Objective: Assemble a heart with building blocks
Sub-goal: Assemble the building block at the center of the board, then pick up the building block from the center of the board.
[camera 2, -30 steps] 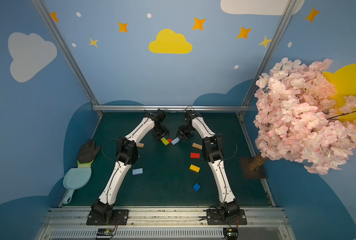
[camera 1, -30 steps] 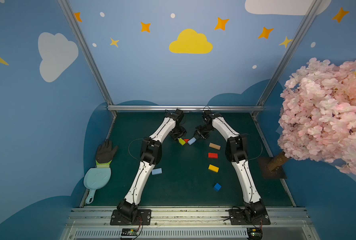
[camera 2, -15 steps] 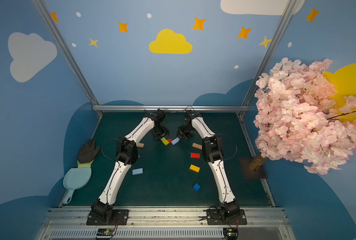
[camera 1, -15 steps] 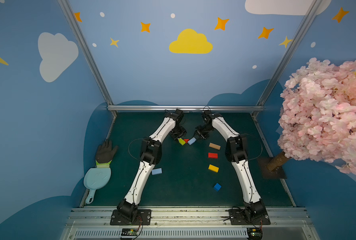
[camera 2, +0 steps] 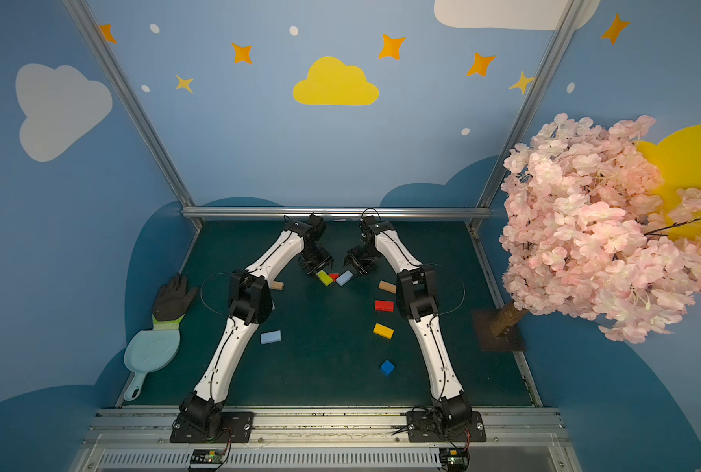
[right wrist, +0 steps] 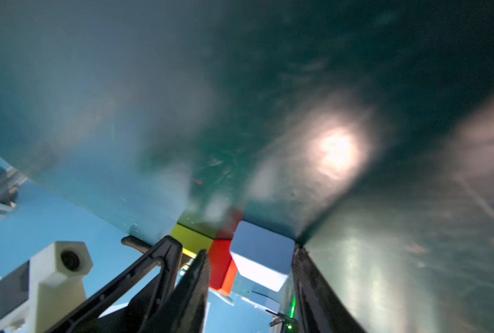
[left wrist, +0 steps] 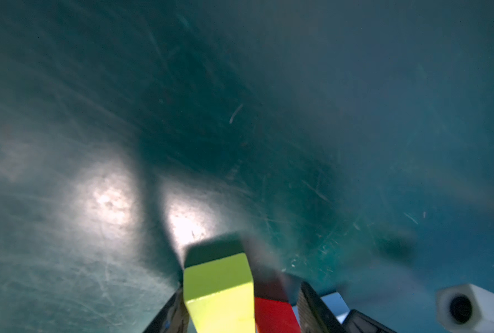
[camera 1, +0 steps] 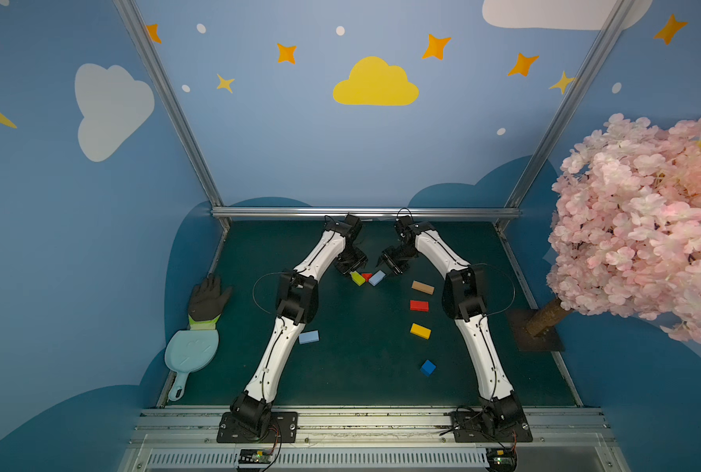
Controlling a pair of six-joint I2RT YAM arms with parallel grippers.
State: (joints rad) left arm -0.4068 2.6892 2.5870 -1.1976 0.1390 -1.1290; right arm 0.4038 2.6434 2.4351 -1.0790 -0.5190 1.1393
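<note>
At the back of the green mat, a lime green block (camera 1: 357,278), a red wedge (camera 1: 366,276) and a light blue block (camera 1: 376,278) sit pressed together in a small V. My left gripper (camera 1: 352,270) is open; in the left wrist view the lime block (left wrist: 219,288) and the wedge (left wrist: 273,314) lie between its fingers (left wrist: 312,308). My right gripper (camera 1: 386,269) is open too, its fingers (right wrist: 306,276) standing around the light blue block (right wrist: 261,253) and part of the wedge (right wrist: 219,265). The heart outline does not show as a whole.
Loose blocks lie on the mat (camera 1: 361,359): tan (camera 1: 422,287), red (camera 1: 419,305), yellow (camera 1: 420,331), a dark blue cube (camera 1: 427,367) and a light blue one (camera 1: 309,336). A second tan block (camera 2: 277,285) shows by the left arm. A glove (camera 1: 207,300) and scoop (camera 1: 191,351) lie left; a tree base (camera 1: 539,335) stands right.
My right gripper's jaws have spread apart around the light blue block. Both arms and all the blocks stay where they were.
</note>
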